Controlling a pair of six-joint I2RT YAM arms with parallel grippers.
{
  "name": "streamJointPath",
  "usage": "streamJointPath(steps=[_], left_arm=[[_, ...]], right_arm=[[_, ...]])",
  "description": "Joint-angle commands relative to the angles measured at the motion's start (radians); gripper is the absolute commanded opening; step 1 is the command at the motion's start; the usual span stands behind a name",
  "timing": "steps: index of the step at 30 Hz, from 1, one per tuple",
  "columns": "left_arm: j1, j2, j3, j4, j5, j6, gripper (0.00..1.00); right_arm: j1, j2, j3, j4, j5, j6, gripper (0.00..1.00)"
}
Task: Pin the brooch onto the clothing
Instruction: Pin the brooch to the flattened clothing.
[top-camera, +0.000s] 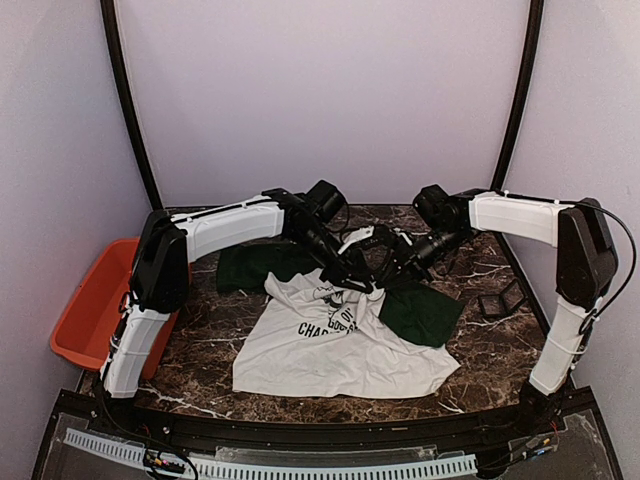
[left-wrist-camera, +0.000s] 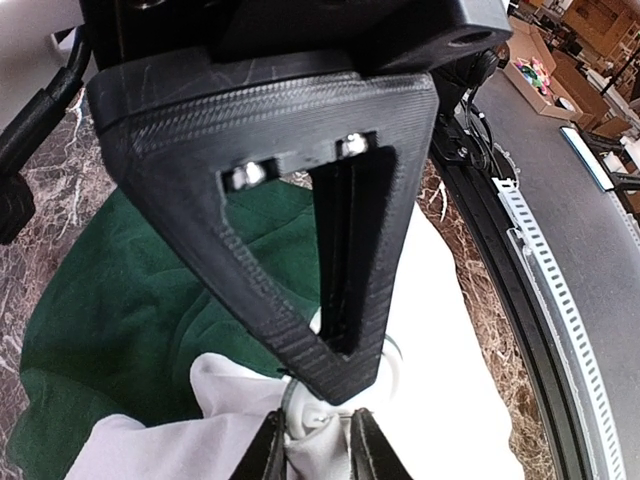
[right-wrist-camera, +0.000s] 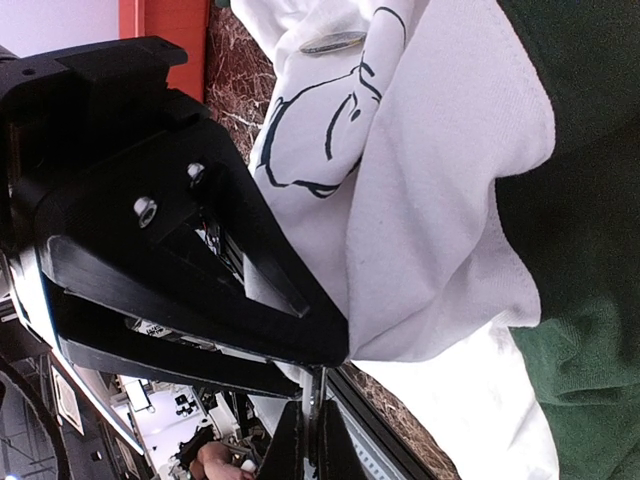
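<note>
A white T-shirt (top-camera: 340, 355) with dark green sleeves and black print is shown on a brown, white-veined marble table (top-camera: 480, 350); an orange bin (top-camera: 90, 312) is seen at nine o'clock.

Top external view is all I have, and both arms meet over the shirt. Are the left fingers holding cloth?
Observer: Yes, the left wrist view shows the left fingers pinching a bunched fold of the white T-shirt.
Operator: And the right ones?
Observer: The right fingers are almost together, a thin pale sliver between them; I cannot tell what it is.
Operator: Any brooch in sight?
Observer: A small silvery disc, possibly it, lies on the white cloth beside the cartoon print.
</note>
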Motion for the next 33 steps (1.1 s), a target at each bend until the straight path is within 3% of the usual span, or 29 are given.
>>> streamJointPath(steps=[1,18,33], left_arm=[[-0.066,-0.006,0.015,-0.096,0.061,0.034,0.23],[-0.064,-0.018,0.014,-0.131,-0.012,0.065,0.23],[-0.041,-0.027,0.013,-0.12,0.014,0.052,0.29]], right_arm=[[-0.008,0.006,0.038,0.151,0.015,-0.004,0.0],[-0.008,-0.006,0.034,0.152,-0.007,-0.009,0.0],[-0.008,-0.016,0.004,0.159,-0.001,-0.019,0.0]])
